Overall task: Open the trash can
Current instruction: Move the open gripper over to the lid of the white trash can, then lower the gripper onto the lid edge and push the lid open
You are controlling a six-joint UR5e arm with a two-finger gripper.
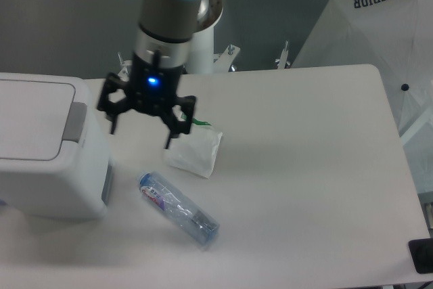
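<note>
Trash can (47, 150) at tabletop's (304, 187) left edge, lid flat and closed, grey push tab (74, 122) facing right. Gripper (141, 129) hangs just right of tab, fingers spread wide, holding nothing. White packet (195, 151) beside it; clear plastic bottle (178, 208) lying nearer camera.

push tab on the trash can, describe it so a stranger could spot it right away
Find the big white trash can at the table's left edge. On its flat lid's right edge sits the push tab, a small grey rectangle, the upper grey patch on the white bin, just left of the open gripper.
</note>
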